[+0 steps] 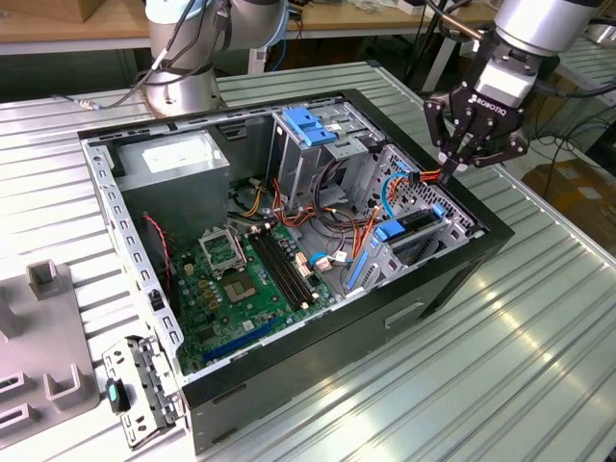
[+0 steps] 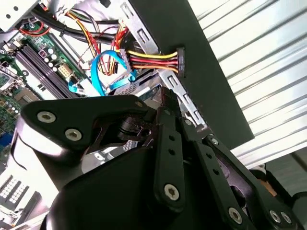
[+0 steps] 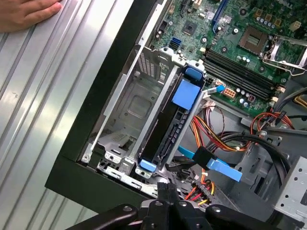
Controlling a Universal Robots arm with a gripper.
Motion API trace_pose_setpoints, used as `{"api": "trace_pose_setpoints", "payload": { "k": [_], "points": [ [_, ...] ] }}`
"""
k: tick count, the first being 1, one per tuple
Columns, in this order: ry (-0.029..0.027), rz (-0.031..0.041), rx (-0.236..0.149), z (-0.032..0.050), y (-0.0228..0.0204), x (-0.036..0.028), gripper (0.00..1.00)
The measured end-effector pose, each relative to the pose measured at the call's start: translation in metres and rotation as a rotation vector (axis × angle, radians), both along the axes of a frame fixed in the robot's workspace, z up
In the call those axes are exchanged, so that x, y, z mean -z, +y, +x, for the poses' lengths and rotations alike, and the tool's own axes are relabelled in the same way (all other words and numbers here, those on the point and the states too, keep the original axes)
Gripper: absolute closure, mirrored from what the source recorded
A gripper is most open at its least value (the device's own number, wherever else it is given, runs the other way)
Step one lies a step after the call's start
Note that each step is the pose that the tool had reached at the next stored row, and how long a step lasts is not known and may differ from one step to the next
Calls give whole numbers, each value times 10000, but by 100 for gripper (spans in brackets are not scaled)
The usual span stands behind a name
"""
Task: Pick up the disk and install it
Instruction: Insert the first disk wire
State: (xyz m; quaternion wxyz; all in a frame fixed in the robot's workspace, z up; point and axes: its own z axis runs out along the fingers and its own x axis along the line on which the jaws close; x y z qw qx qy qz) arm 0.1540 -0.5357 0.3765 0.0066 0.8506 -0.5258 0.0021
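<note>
The disk [image 3: 164,128] stands on edge in the drive bay [image 3: 136,108] at the corner of the open computer case [image 1: 452,274], its blue side rail and blue tab [image 3: 185,93] facing up. In the exterior view the disk [image 1: 416,222] sits low in that bay on the view's right. My gripper [image 1: 449,170] hangs just above the bay's far end with its fingers shut and nothing visible between them. Its fingertips [image 3: 168,189] are close to a power connector [image 2: 180,60] on yellow, red and black wires, and the gripper [image 2: 165,96] is a short way from that plug.
A grey power-supply box [image 1: 173,164] and a metal drive cage with a blue top [image 1: 310,125] stand at the case's back. The green motherboard [image 1: 241,279] lies on its floor. A blue data cable [image 3: 216,165] loops near the bay. A hand [image 3: 24,12] rests on the ribbed table.
</note>
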Motion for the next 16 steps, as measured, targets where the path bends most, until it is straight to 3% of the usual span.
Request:
{"api": "trace_pose_setpoints", "payload": {
  "k": [2,6,7,9,11,16],
  "points": [
    [0,0,-99,25,27,0,76],
    [0,0,-287,48,43,1,75],
    [0,-1,-363,56,43,1,69],
    [0,0,-653,77,44,3,69],
    [0,-1,-1288,82,43,7,69],
    [0,-1,-2229,130,44,16,69]
  ]
}}
